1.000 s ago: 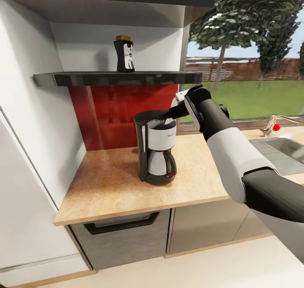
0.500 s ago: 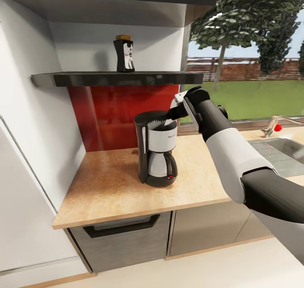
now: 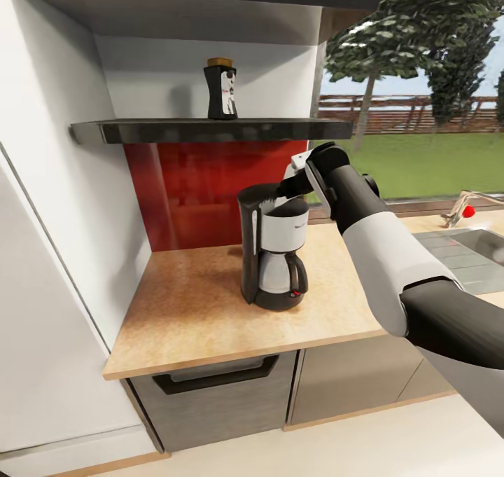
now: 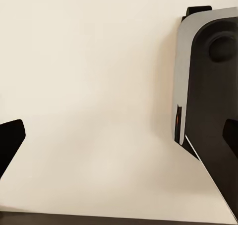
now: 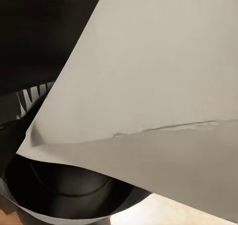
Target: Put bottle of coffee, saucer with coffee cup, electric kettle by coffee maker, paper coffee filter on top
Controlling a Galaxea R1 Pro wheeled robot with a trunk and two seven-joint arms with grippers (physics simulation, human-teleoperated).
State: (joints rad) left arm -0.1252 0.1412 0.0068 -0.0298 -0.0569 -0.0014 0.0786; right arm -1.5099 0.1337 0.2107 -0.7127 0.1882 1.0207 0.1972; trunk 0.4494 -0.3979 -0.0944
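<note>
R arm (image 3: 392, 253) reaches fwd from the near right, elbow bent, wrist angled down-left. R gripper (image 3: 283, 191) sits over the coffee maker (image 3: 274, 253) top w/ the paper filter (image 5: 148, 86) sheet just ahead of it; grip can't be told. Maker stands upright on countertop (image 3: 196, 302) below the gripper, carafe handle facing near-right. Coffee bottle (image 3: 222, 89) upright on shelf (image 3: 210, 130), up-left beyond gripper; label unreadable. L gripper (image 4: 119, 140) fingers spread apart.

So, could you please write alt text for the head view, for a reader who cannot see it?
The robot's right gripper reaches over the top of a black and silver coffee maker standing on a light wooden countertop. Above, a dark coffee bottle with a brown cap stands on a black wall shelf.
</note>
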